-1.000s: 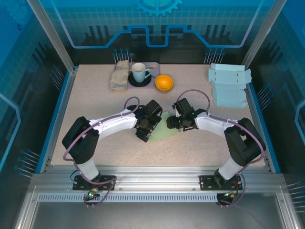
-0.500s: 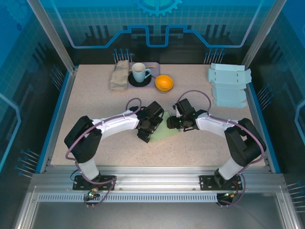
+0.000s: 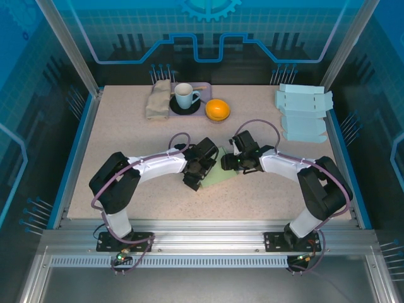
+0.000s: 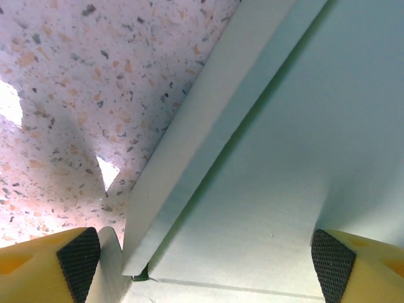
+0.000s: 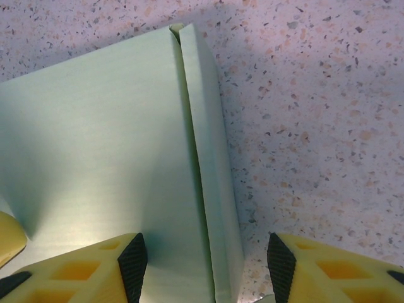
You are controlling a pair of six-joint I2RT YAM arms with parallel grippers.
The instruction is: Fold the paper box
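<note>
Lost most of the paper box [image 3: 218, 177] beneath the wrists in the top view, with just a pale green wedge showing between them. Could not make out the left jaws or right jaws there, tucked under their own housings. Cropped in the left wrist view: the box at the top, right and bottom edges, and the left fingertips [image 4: 79, 255] at the bottom corners. Cropped in the right wrist view: the box at the left and bottom edges, the right fingertips [image 5: 134, 260] along the bottom, and a yellow sliver [image 5: 9, 237] at lower left, too little to name. Too small to tell fruit from bowl: the orange thing [image 3: 217, 109] near the cup [image 3: 184, 96]. Largely hidden under that cup: the dark saucer [image 3: 178, 110].
</note>
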